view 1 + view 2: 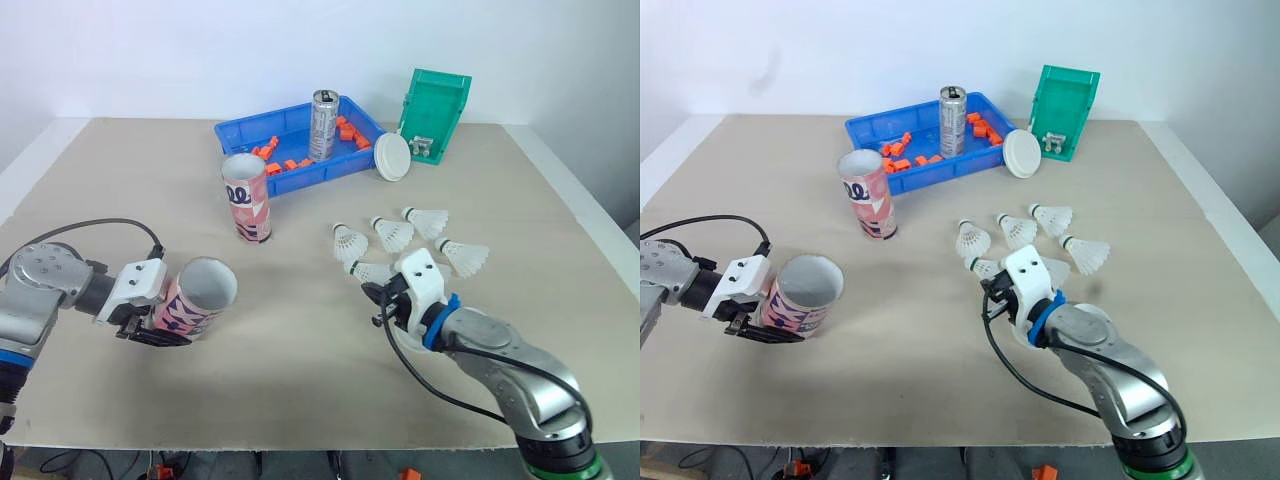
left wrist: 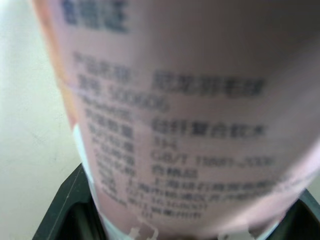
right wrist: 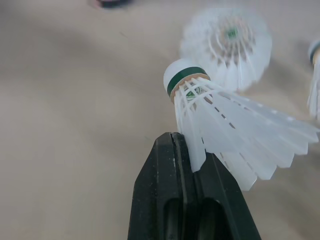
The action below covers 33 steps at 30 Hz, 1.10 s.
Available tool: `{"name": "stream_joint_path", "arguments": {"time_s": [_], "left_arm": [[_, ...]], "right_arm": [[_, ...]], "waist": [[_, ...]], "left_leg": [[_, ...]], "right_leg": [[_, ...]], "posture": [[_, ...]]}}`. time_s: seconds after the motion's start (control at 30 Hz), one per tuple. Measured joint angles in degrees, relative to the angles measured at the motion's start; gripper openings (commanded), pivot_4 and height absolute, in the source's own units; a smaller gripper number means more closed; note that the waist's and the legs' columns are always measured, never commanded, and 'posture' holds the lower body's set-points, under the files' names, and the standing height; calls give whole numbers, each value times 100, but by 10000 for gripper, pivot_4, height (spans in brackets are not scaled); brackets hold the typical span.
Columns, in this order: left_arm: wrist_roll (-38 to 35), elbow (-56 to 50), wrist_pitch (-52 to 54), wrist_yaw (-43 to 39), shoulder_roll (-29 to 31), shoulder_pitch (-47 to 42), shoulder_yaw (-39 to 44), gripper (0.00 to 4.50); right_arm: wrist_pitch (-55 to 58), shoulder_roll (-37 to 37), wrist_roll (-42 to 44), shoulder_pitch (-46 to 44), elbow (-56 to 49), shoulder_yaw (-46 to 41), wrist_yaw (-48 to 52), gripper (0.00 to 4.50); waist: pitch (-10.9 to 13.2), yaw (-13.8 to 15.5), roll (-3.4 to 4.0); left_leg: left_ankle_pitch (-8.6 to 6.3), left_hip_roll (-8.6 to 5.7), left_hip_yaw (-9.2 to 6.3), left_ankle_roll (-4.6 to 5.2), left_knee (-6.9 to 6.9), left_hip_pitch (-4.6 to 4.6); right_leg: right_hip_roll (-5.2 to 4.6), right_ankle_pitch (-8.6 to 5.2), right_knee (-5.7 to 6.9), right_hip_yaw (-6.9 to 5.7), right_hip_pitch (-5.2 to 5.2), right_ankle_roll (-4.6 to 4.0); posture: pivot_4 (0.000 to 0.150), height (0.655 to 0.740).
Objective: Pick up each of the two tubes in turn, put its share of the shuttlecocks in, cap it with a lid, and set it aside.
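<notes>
Shuttlecock [image 3: 220, 115] is pinched by its feather edge in the right gripper [image 3: 192, 150], fingers closed on it, near right. Left gripper [image 1: 150, 322] clamps the tube [image 1: 205, 292] at near left, mouth tilted rightward. Grip looks thin: better to move slowly, cork first, into the mouth.

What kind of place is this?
Probably a robot lab test bench: a beige tabletop against a white wall, a blue plastic bin of small orange parts, and white feather shuttlecocks laid out.

Bright, even light throws soft shadows (quite faint) across the table [image 1: 300, 340].
</notes>
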Motion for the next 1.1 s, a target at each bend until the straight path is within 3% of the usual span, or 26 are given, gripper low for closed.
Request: {"name": "stream_joint_path", "arguments": {"time_s": [0.2, 0.27, 0.37, 0.43, 0.6, 1.1], "left_arm": [[-117, 11, 92, -2, 68, -73, -184, 28434], [-183, 65, 99, -12, 78, -117, -259, 28434], [-216, 160, 109, -52, 111, -272, -422, 28434], [-223, 277, 140, -67, 107, -395, -531, 28434], [-251, 428, 165, -104, 62, -581, -692, 28434], [-264, 514, 301, -105, -86, -771, -792, 28434]], "right_arm": [[-1269, -848, 27, -1086, -96, 14, 1685, 313], [-2141, -1296, -361, -1274, 11, 406, 2469, 313], [-3313, -1415, -1104, -1803, 834, 1072, 3230, 313], [-4094, -1156, -1650, -2442, 1798, 1411, 3528, 313], [-4935, -318, -2105, -3313, 2802, 1852, 3924, 313], [-5620, 694, -2146, -4103, 3413, 1966, 4690, 313]], "waist": [[4, 2, 9], [4, 24, 8], [6, 17, 12], [12, 12, 22], [14, 39, 27], [16, 186, 32]], "left_leg": [[0, 2, -1, 0, -3, 4], [-5, -1, -1, -1, -2, 4], [-7, -3, 8, -2, 6, 4], [-6, -3, 14, -1, 15, 5], [-5, -5, 6, -1, 18, 1], [-5, -5, -3, -2, 28, -7]], "right_leg": [[2, 0, -1, -4, 2, -2], [-1, -12, -1, -6, 4, -2], [-6, -7, -1, -3, 3, 1], [-6, 4, -1, 0, 2, 3], [-4, 3, 2, -1, 4, 6], [-4, 3, 8, -8, 4, 6]], "posture": [[1500, 7400], [1500, 7400], [1500, 7400], [1500, 7400], [1500, 7400], [1500, 7400]]}}
